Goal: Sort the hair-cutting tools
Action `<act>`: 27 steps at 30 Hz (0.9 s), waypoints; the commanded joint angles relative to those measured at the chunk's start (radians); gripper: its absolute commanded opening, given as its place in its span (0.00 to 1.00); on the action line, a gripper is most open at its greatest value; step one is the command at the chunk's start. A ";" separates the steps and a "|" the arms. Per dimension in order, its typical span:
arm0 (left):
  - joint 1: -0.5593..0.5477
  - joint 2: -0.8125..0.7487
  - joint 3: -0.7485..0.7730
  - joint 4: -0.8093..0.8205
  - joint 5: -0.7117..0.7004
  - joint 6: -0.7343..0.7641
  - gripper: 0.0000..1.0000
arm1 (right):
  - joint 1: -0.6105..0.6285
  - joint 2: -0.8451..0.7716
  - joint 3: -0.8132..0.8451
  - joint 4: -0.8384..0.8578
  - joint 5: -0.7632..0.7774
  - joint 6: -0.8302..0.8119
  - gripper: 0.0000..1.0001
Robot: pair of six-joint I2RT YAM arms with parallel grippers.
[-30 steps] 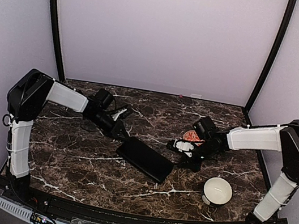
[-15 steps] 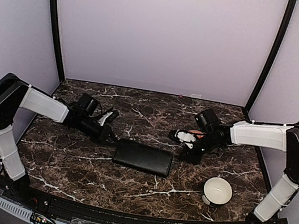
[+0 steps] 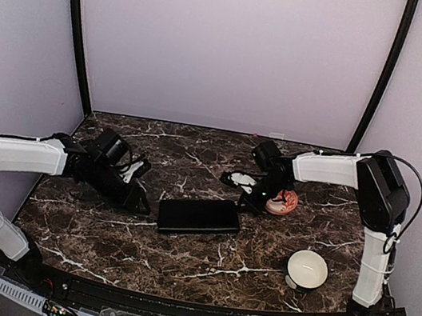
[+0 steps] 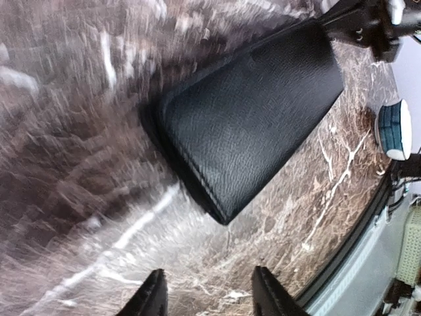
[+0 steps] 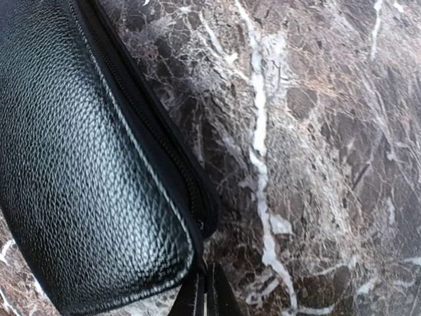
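None of the hair-cutting tools show in any view. A flat black case [image 3: 199, 215] lies zipped in the middle of the marble table [image 3: 102, 229]. My left gripper [image 3: 139, 201] is open just left of the case's left end, not touching it. In the left wrist view its fingertips [image 4: 156, 289] frame bare marble, with the case [image 4: 250, 125] ahead. My right gripper [image 3: 250, 203] is shut, its tips against the case's far right corner. In the right wrist view the shut gripper [image 5: 204, 289] meets the case [image 5: 79, 164] where the zipper [image 5: 151, 131] ends.
An orange bowl [image 3: 280, 202] sits right behind the right gripper. A white bowl [image 3: 307, 269] stands near the front right, also seen as a teal-and-white bowl [image 4: 395, 128] in the left wrist view. Lilac walls enclose the table on three sides.
The left gripper opened, let go of the case's left end and pulled back left. The case swung from slanting down-right to slanting up-right. The right gripper moved left and back with the case's corner.
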State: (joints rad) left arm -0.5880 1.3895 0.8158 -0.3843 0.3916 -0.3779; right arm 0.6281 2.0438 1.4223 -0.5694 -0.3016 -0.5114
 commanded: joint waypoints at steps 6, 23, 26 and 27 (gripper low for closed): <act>0.002 0.246 0.342 -0.028 -0.072 0.148 0.57 | 0.048 0.034 0.090 -0.001 -0.035 0.016 0.00; 0.001 0.504 0.346 0.269 0.300 0.163 0.47 | 0.184 0.043 0.058 0.034 -0.045 0.025 0.00; -0.001 0.517 0.328 0.285 0.309 0.153 0.46 | 0.187 0.060 0.076 0.031 -0.046 0.025 0.00; -0.001 0.524 0.332 0.281 0.305 0.156 0.45 | 0.187 0.061 0.081 0.032 -0.046 0.025 0.00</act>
State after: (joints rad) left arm -0.5869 1.9331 1.1633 -0.1528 0.6323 -0.2211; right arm 0.8055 2.0781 1.4826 -0.5652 -0.3157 -0.4881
